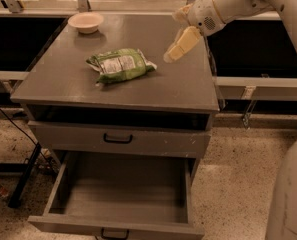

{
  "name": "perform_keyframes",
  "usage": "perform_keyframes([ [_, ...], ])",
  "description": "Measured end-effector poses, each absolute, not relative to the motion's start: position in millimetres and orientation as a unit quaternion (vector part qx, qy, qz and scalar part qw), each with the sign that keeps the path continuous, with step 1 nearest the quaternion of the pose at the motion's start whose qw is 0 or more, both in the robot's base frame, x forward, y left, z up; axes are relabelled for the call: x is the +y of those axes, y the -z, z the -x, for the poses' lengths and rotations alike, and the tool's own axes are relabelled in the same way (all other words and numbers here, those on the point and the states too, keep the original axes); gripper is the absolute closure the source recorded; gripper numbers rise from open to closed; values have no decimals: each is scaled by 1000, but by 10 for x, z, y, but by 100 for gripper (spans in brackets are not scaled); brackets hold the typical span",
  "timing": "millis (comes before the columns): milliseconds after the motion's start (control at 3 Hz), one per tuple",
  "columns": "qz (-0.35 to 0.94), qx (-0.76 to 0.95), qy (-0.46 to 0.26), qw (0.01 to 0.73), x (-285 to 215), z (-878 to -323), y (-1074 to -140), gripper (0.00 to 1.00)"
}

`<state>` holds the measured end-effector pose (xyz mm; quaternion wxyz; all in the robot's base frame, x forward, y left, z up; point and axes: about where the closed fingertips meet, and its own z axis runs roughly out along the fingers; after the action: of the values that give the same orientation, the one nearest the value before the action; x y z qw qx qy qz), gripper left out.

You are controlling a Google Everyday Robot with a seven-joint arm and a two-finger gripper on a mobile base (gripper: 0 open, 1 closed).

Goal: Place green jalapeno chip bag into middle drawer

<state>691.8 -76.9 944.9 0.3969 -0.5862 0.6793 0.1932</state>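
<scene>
The green jalapeno chip bag (121, 64) lies flat on the grey cabinet top (178, 91), left of centre, white printed panel up. The middle drawer (123, 196) is pulled out at the bottom of the cabinet, with a bare grey floor and a black handle at its front edge. My gripper (171, 37) hovers above the top, just right of the bag and apart from it. It is open and holds nothing; one cream finger (182, 44) points down-left toward the bag.
A round beige bowl (86, 22) stands at the back left corner of the top. A closed grey drawer front (119, 139) with white specks sits above the open drawer. Part of my white body (288, 194) fills the lower right. Dark cables and a stand leg are on the floor at left.
</scene>
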Motion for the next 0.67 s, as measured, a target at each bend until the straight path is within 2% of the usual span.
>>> perform_keyframes([
  [333,592,716,-101,355,-687,-6917,-9420,0],
  [667,599,729,-50,327,-780,-6931,-9302,0],
])
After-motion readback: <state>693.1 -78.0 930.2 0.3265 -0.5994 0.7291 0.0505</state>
